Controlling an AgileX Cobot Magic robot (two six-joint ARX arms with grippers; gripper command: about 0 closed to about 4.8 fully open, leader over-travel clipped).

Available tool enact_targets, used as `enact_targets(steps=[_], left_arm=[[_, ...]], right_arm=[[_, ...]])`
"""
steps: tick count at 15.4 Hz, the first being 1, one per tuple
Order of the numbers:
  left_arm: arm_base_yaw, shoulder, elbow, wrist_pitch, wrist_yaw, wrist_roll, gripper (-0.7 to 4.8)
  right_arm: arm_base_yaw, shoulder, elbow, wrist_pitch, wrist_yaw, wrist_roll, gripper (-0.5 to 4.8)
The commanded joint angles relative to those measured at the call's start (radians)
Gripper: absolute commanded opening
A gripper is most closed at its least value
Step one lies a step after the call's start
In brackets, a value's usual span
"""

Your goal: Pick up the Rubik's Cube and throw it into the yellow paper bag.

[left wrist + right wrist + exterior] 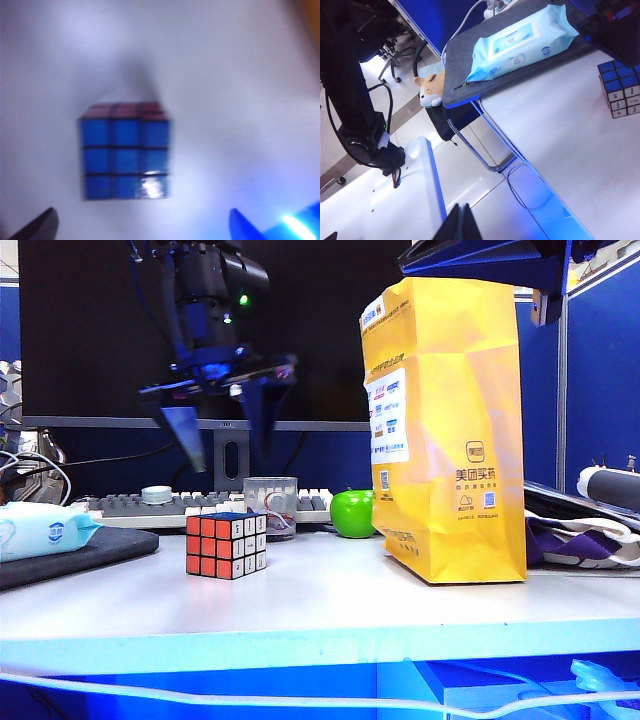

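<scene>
The Rubik's Cube [226,545] stands on the white table, red and white faces toward the exterior camera. It sits left of the tall yellow paper bag [450,430], which is upright. My left gripper [225,455] hangs open straight above the cube, well clear of it. In the left wrist view the cube [125,152] shows its blue top, with the left gripper [141,210] spread wide and empty. My right gripper [461,222] is shut on nothing, high above the yellow bag, its camera looking out past the table's edge; the cube [622,90] shows far off in that view.
A glass cup [270,502] stands just behind the cube and a green apple [352,513] sits beside the bag. A keyboard [150,505] and monitor are at the back. A pack of wet wipes [40,530] lies on a dark pad at the left.
</scene>
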Motion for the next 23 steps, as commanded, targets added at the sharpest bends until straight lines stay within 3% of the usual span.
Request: enact_targets(steps=[1,6,9,11,14,17,18,19,23], left_arm=[[0.0,0.0,0.004,-0.002,-0.036,0.011,4.79],[-0.002,0.006,0.004,0.009,0.036,-0.011,4.79],[-0.002,0.006,0.003,0.011,0.035,-0.016,4.79],[-0.002,0.006,0.003,0.015,0.036,-0.023,4.79],[-0.002,0.027,0.003,0.036,0.086,-0.034,4.79],[-0.002,0.082,0.003,0.046,0.055,-0.036,4.79],[-0.002,0.096,0.003,0.044,0.014,-0.038,4.79],[-0.005,0.113,0.003,0.037,-0.095,-0.028,4.79],[-0.005,0.127,0.003,0.055,-0.045,-0.01,4.79]], right_arm=[[0.002,-0.002,0.006,-0.001,0.007,-0.001,-0.01],[0.041,-0.002,0.006,-0.052,0.141,-0.041,-0.01],[0.111,-0.002,0.006,-0.069,0.449,-0.071,-0.01],[0.146,-0.002,0.006,-0.069,0.543,-0.097,-0.01],[0.176,-0.002,0.006,-0.051,0.562,-0.098,-0.01],[0.176,-0.002,0.006,-0.051,0.558,-0.098,-0.01],[0.176,-0.002,0.006,-0.054,0.555,-0.099,-0.01],[0.176,-0.002,0.006,-0.058,0.537,-0.099,-0.01],[0.176,-0.002,0.006,-0.051,0.528,-0.103,-0.01]])
